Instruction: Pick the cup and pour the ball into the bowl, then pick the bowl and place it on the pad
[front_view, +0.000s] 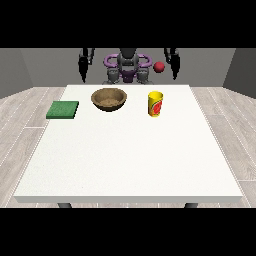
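Nothing looked done: yellow cup (155, 103) stood upright on the worktop (125, 155), wooden bowl (109, 99) just beside it, green pad (63, 109) further off toward the view's left. Red ball (159, 67) showed in mid-air above the cup, near the hand at the view's right (174, 66); whether that hand touched it couldn't be told. Both that hand and the hand at the view's left (83, 64) hung raised holding nothing visible, finger pose unclear.

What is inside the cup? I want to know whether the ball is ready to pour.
The cup stands upright; its rim hides the inside, so nothing shows there. A red ball shows above the table's far edge, outside the cup.
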